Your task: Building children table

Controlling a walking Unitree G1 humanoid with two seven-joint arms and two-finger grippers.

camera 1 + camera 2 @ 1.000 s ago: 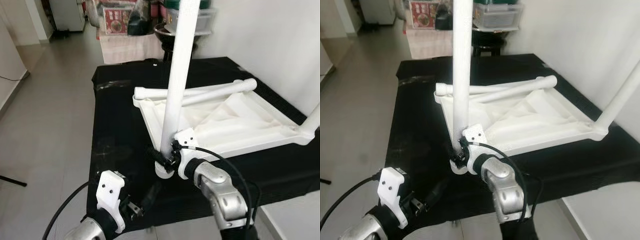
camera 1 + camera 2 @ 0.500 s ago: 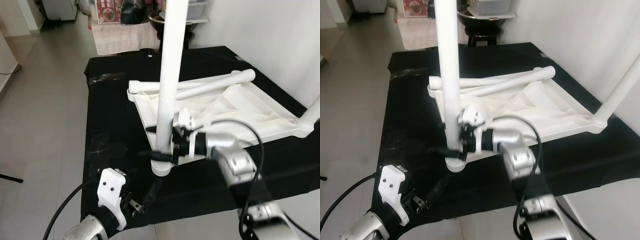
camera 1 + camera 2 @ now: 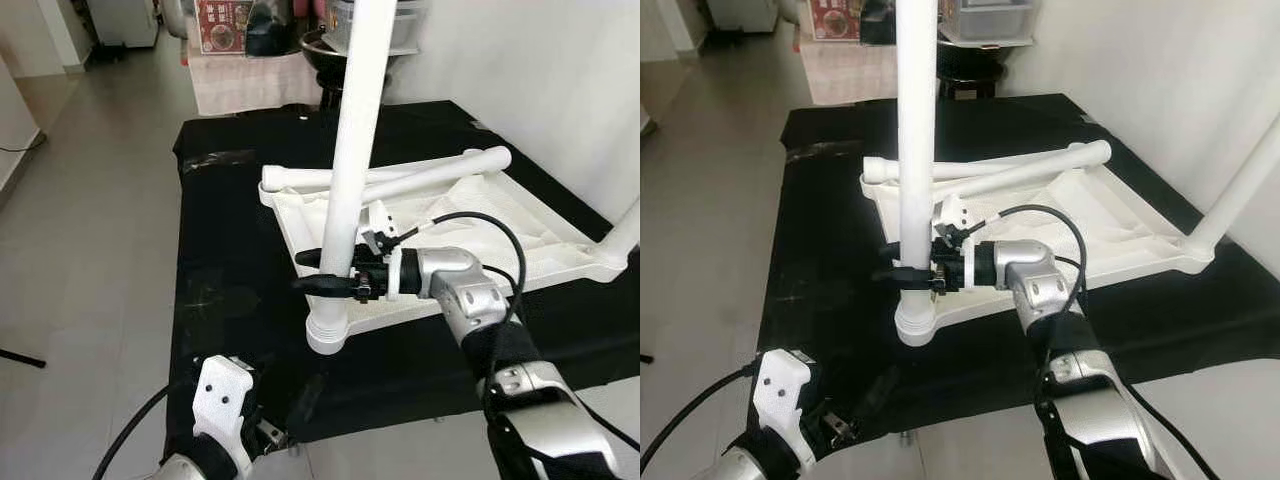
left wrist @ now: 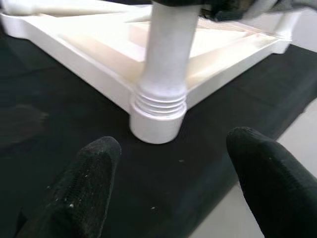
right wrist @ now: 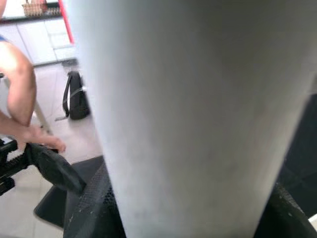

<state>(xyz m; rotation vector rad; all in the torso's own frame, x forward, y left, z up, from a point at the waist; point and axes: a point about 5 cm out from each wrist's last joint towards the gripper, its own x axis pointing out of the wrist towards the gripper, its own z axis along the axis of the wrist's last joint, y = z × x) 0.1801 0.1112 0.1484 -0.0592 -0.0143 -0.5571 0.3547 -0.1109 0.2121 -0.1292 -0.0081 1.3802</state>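
**Leg Half-Seated, Grip Low on the Shaft**

The upright white leg stood in the corner socket of the upturned white tabletop, at about 7 o'clock on the panel as the head camera saw it. In the left wrist view the threads at the leg's foot were exposed above the socket, so by my reading the leg was not yet wound fully home. The tabletop lay underside-up on a black cloth covering the work surface. Two loose legs rested crossed over its 12 o'clock edge, and another fitted leg rose from the 3 o'clock corner.

The right gripper was clamped round the upright leg just above the socket, its black fingers on either side of the shaft. The left gripper hung low at the cloth's 6 o'clock edge, fingers spread apart and holding nothing, pointed at the socket.

The risks, as I judged them: the smooth round shaft could slip in the fingers instead of turning; sideways push could tilt the leg and cross the threads; and with the tabletop unbraced, torque could skate it across the cloth toward the near edge, or roll the loose legs off.
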